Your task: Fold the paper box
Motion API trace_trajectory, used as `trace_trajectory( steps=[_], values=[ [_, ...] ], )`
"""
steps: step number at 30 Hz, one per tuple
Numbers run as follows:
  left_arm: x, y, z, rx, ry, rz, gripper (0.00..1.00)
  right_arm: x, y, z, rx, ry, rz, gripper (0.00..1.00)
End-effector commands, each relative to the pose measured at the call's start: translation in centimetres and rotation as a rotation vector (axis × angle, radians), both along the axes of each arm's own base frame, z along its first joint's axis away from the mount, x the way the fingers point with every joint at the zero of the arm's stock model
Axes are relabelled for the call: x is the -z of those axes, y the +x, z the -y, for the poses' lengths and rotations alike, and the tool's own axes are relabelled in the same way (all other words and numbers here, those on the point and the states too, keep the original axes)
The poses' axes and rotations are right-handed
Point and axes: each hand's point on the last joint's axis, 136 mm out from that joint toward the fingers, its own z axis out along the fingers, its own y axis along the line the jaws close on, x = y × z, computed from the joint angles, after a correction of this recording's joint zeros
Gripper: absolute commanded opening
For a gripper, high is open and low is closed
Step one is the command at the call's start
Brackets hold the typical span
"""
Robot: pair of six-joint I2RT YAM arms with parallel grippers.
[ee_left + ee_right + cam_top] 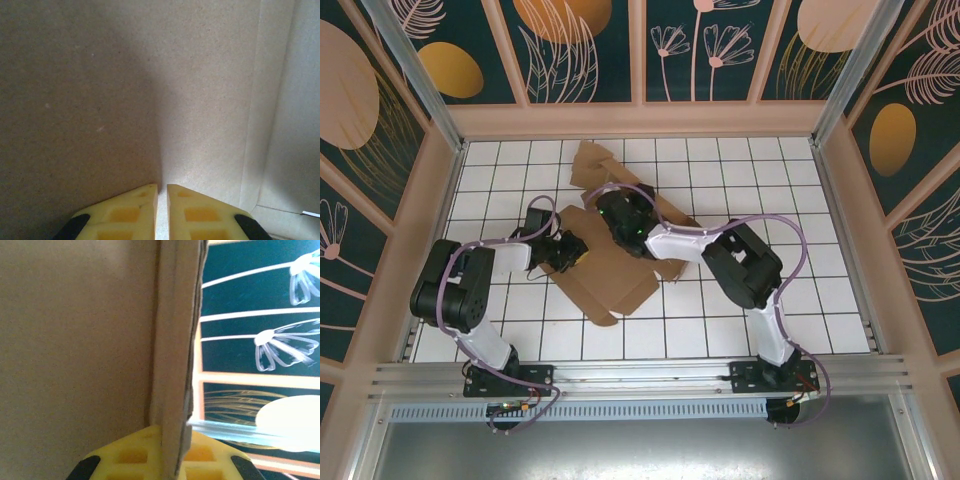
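The paper box (620, 278) is a brown cardboard blank lying partly unfolded across the middle of the white tiled floor, with a flap (594, 165) reaching toward the back wall. My left gripper (572, 250) rests on its left part. In the left wrist view the yellow fingers (145, 200) are shut with a hairline gap at the left gripper (162, 186), tips against the flat cardboard panel (200, 100). My right gripper (618, 215) sits over the blank's middle. In the right wrist view the right gripper (172, 432) is shut on an upright cardboard flap edge (175, 340).
Patterned enclosure walls (640, 50) and aluminium posts (420, 75) surround the floor. A metal rail (640, 375) runs along the near edge by the arm bases. Bare tiles (790, 190) lie to the right and at the back right.
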Motion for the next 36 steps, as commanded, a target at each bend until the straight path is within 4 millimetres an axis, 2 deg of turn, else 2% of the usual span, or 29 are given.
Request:
trace_trajectory(
  steps=[1, 4, 7, 12, 14, 18, 23, 25, 29, 30, 36],
  values=[
    [1.5, -0.3, 0.3, -0.009, -0.023, -0.034, 0.12, -1.7, -2.1, -3.8, -0.070, 0.011, 0.051, 0.04],
    [1.8, -0.3, 0.3, -0.008, -0.023, -0.040, 0.11, -0.9, -3.9, -6.0, -0.102, 0.042, 0.007, 0.04],
    [1.7, -0.1, 0.3, -0.011, -0.024, -0.038, 0.10, 0.0, -5.3, -7.4, -0.114, 0.073, -0.044, 0.05],
    [1.4, 0.0, 0.4, -0.014, -0.026, -0.032, 0.10, 2.3, -6.7, -7.9, -0.113, 0.109, -0.130, 0.08],
    [1.1, 0.2, 0.4, -0.012, -0.030, -0.023, 0.10, 2.5, -6.3, -7.5, -0.098, 0.120, -0.135, 0.09],
    [0.0, 0.6, 0.5, -0.014, -0.038, 0.003, 0.11, 0.4, -4.5, -6.7, -0.061, 0.278, -0.156, 0.13],
    [-0.8, 1.2, 0.8, -0.005, -0.050, 0.023, 0.12, -1.0, -3.2, -6.1, -0.093, 0.443, -0.239, 0.26],
    [-1.0, 1.5, 0.9, -0.005, -0.054, 0.029, 0.12, -1.1, -2.8, -5.8, -0.106, 0.528, -0.303, 0.38],
    [-1.6, 2.0, 1.1, 0.003, -0.056, 0.051, 0.14, -1.4, -2.9, -5.8, -0.159, 0.705, -0.464, 0.44],
    [-3.0, 2.5, 1.2, 0.006, -0.064, 0.093, 0.15, -1.4, -2.9, -5.7, -0.174, 0.738, -0.496, 0.45],
    [-7.5, 4.2, 2.0, 0.027, -0.117, 0.233, 0.24, -1.1, -3.6, -5.2, -0.227, 0.804, -0.527, 0.43]
  ],
)
